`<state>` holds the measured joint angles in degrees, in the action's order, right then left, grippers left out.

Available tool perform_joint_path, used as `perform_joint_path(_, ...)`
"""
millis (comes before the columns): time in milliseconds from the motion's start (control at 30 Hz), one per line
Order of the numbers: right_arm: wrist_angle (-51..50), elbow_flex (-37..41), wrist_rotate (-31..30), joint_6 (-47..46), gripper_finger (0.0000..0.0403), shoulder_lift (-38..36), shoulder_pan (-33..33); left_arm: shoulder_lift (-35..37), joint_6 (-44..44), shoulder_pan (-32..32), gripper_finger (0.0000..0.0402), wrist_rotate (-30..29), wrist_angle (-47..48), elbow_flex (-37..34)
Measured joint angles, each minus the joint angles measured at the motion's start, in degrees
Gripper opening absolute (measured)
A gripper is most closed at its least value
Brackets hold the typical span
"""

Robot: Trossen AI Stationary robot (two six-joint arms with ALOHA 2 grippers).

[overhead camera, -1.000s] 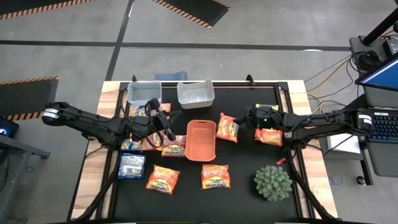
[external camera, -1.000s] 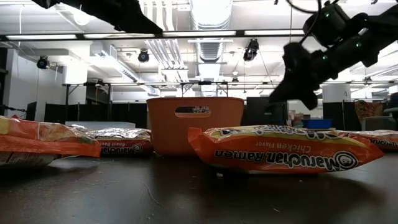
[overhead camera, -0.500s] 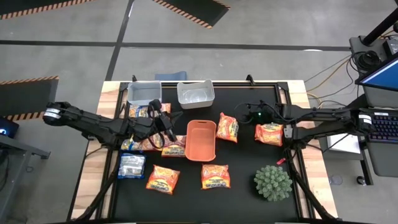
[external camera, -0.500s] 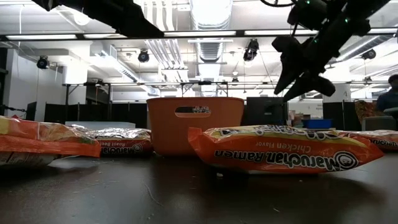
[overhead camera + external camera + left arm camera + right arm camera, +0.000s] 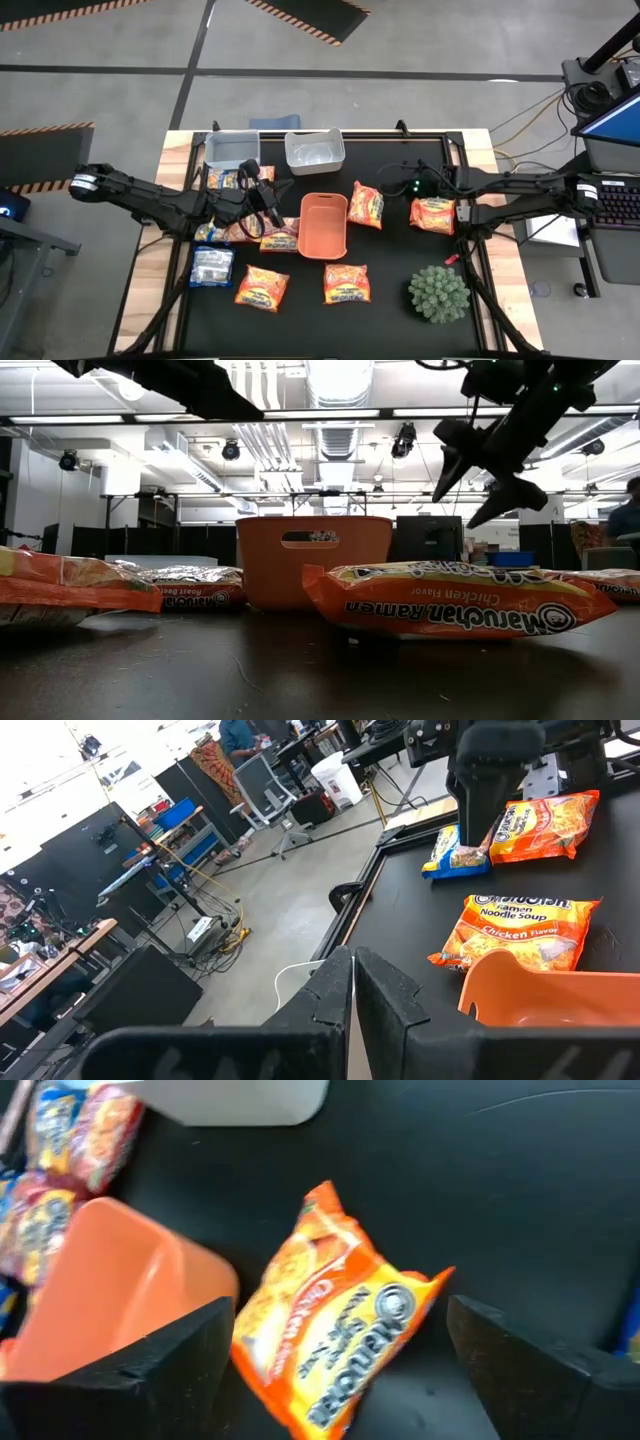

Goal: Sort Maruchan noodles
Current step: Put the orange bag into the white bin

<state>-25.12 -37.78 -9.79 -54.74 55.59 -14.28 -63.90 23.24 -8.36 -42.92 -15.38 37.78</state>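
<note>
Several Maruchan packets lie flat on the black table. An orange one (image 5: 365,205) lies right of the orange tray (image 5: 322,240) and another (image 5: 432,214) farther right. Two more (image 5: 347,283) (image 5: 262,288) and a silvery-blue one (image 5: 212,266) lie near the front, and a cluster (image 5: 240,230) sits by my left gripper. My right gripper (image 5: 392,186) (image 5: 475,478) hangs open, high above the packet (image 5: 330,1350) beside the tray, touching nothing. My left gripper (image 5: 268,203) (image 5: 353,965) is shut and empty over the cluster, left of the tray.
Two grey bins (image 5: 232,150) (image 5: 315,150) stand at the table's far edge, with packets (image 5: 230,178) just in front of the left one. A spiky green plant ball (image 5: 438,292) sits near the front right. Bare tabletop shows between the tray and the front packets.
My right gripper has risen and drawn a little toward the table's left, away from the right-hand orange packet and toward the one beside the tray. Its fingers have spread wider. The left arm has kept still.
</note>
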Motion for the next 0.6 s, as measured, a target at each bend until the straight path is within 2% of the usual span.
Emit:
perform_joint_path(233, 3.3, 4.0, -3.7, -1.8, 0.0359, 0.0, 0.0, 0.0, 0.0, 0.0, 0.0, 0.0, 0.0, 0.0)
perform_joint_path(467, 13.0, 8.9, -3.0, -4.1, 0.0359, 1.2, 0.2, 0.0, 0.0, 0.0, 0.0, 0.0, 0.0, 0.0)
perform_joint_path(600, 15.4, 9.0, -2.0, -4.1, 0.0359, 5.7, 0.2, 0.0, 0.0, 0.1, 0.0, 0.0, 0.0, 0.0)
